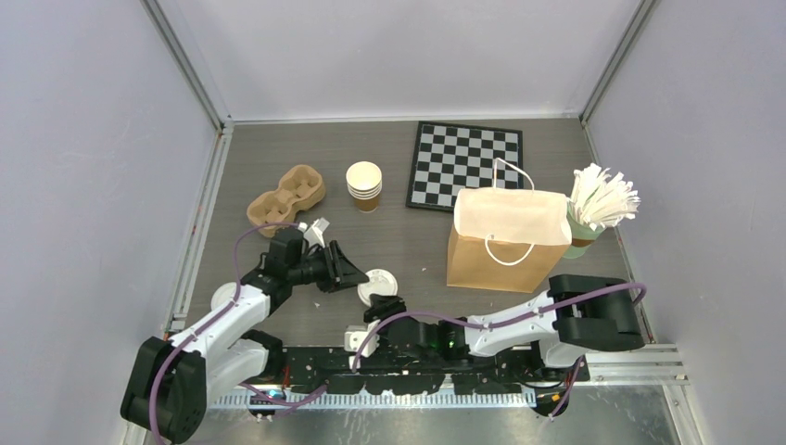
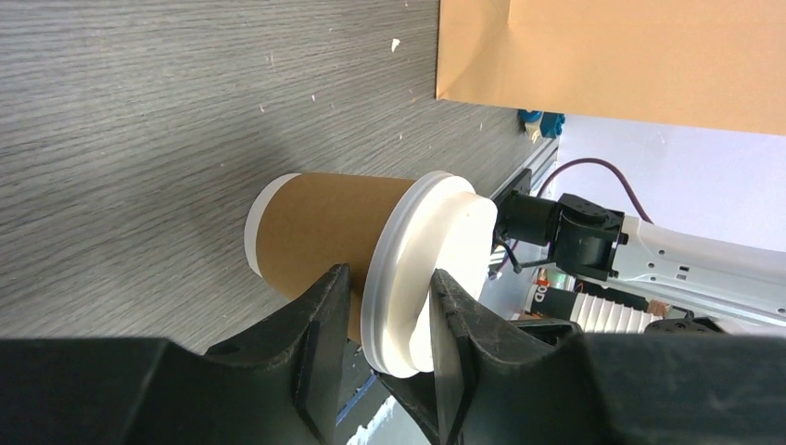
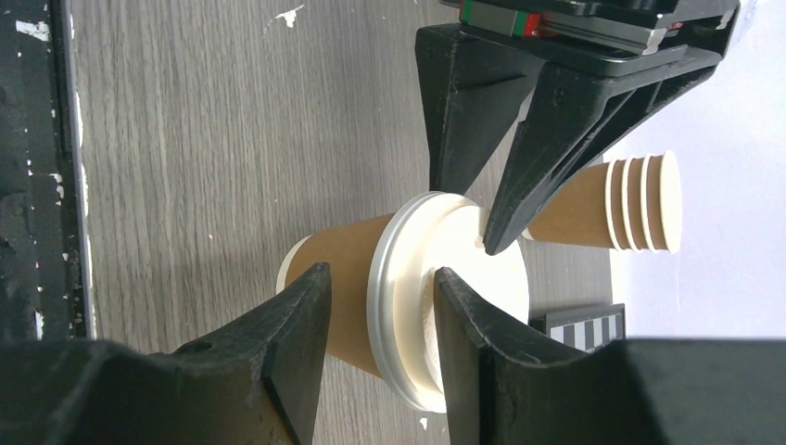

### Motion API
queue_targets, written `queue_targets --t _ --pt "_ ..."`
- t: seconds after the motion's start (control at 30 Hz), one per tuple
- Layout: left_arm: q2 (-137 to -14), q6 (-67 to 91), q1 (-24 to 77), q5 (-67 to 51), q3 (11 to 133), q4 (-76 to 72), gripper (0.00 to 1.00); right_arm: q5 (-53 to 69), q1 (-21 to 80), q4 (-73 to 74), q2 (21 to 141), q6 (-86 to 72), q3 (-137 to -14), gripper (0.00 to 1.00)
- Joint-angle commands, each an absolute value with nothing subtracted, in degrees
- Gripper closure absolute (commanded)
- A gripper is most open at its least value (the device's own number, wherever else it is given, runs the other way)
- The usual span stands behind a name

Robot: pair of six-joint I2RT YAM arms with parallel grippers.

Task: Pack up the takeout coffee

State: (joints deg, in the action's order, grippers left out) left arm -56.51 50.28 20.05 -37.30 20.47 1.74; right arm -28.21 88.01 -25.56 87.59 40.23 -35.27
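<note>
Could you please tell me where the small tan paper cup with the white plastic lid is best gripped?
Across the cup's tan paper wall below the white lid, level from the side: it stands upright; the lid could pop off.

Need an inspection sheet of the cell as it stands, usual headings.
Surface: grey wood-grain table, scattered white flecks.
Job's things: takeout coffee upright, lidded, near the arms; brown paper bag standing to its right.
Clutter: chessboard, stack of lidless cups, pulp cup carrier, cup of white strips.
Grippers: left pincer and right pincer both straddle the lid rim from opposite sides; contact unclear.
Cables: purple cable looped along each arm.
Surroundings: pale walls, metal frame posts.
</note>
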Motion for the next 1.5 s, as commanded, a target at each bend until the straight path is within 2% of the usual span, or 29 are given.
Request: queue_targets --t 0.0,0.27,0.4,0.6,0.8,0.87,1.03,1.2,1.27,1.33,1.47 --pt "-57.7 47.1 20.3 -30.3 20.2 9.4 0.64 -25.6 91.7 -16.1 92.4 33.0 -30.0 0.52" --pt "-57.8 47.1 20.6 -30.4 20.6 9.8 0.65 -28.5 93.3 -19.6 92.3 30.6 -28.7 0.51" --pt "-56.3 47.9 20.7 -31.8 20.9 9.8 0.65 -29.6 93.1 -17.1 83.9 30.5 -30.9 0.49" --pt "-53.8 49.5 20.9 -34.1 21.8 8.1 0.65 -29.2 92.8 -8.6 69.7 25.7 -33.5 0.38" --pt "-53.5 51.0 21.0 -36.3 21.5 5.4 0.61 -30.2 92.8 -2.6 61.4 14.2 -37.4 0.33" --pt "-53.6 51.1 21.0 -36.4 21.7 5.2 0.58 -34.2 92.9 -1.4 60.3 8.5 -39.8 0.31" --pt "-53.7 51.5 21.1 -36.9 23.0 5.0 0.52 -48.9 92.8 13.9 63.1 -10.7 -52.6 0.28" --pt "-53.5 51.0 21.1 -38.7 25.1 5.6 0.46 -51.7 92.8 22.2 64.8 -20.6 -59.1 0.24" --pt "-52.8 49.7 21.1 -39.4 26.8 8.1 0.44 -51.8 92.8 25.0 65.4 -24.6 -61.3 0.22" --pt "-49.2 45.2 21.1 -36.3 32.5 18.6 0.41 -52.8 92.7 31.7 66.7 -30.8 -66.0 0.16" --pt "-44.0 40.3 21.1 -25.1 40.5 33.7 0.32 -53.3 92.4 33.8 68.2 -31.3 -67.1 0.13"
